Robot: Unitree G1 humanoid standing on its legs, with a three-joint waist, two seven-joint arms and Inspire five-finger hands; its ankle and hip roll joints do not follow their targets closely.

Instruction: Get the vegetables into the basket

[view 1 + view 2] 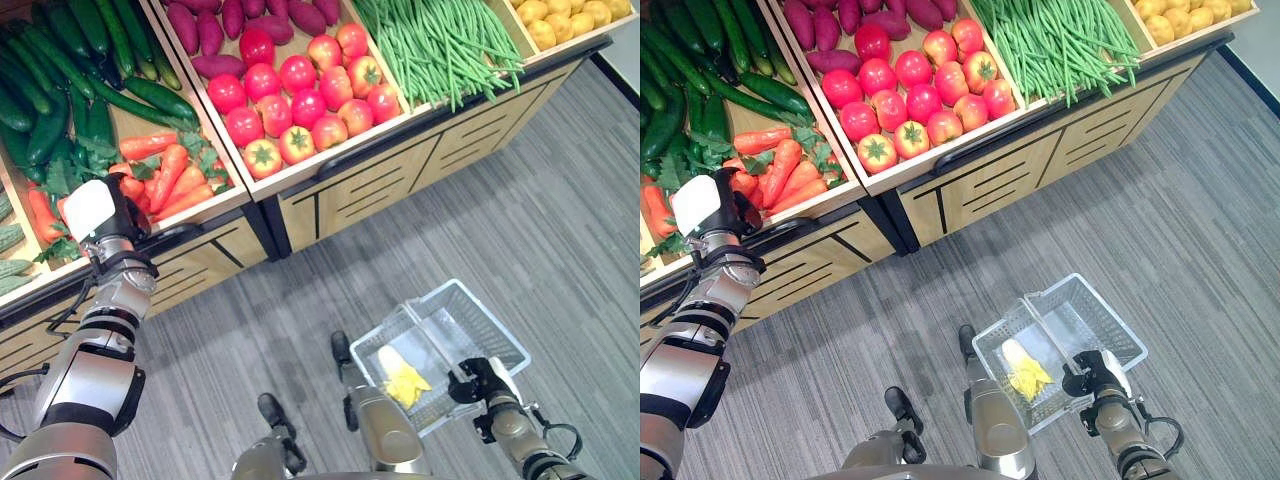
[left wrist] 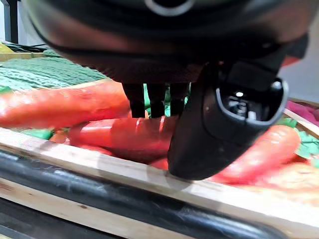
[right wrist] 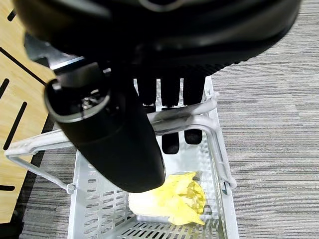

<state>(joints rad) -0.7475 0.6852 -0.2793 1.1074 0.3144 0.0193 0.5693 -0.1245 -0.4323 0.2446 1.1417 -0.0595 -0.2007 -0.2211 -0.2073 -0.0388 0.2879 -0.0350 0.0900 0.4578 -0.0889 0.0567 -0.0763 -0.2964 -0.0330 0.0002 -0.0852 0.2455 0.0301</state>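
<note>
Left hand (image 1: 100, 215) hangs over the carrots (image 1: 165, 180), fingers slack, gripping nothing. We should wrap one carrot mid-length. Right hand (image 3: 149, 99) curls round the basket (image 1: 480, 325) handle, cabbage (image 1: 400, 378) inside.

I see a floor (image 1: 560, 240) of grey, streaked carpet running under me. Across the far side stands a wooden produce stand (image 1: 400, 170), its light front panels cut with dark slots and a black rail (image 1: 1040, 115) along the upper edge. Dark gaps separate its sections. Light is even, with soft shadows.
</note>
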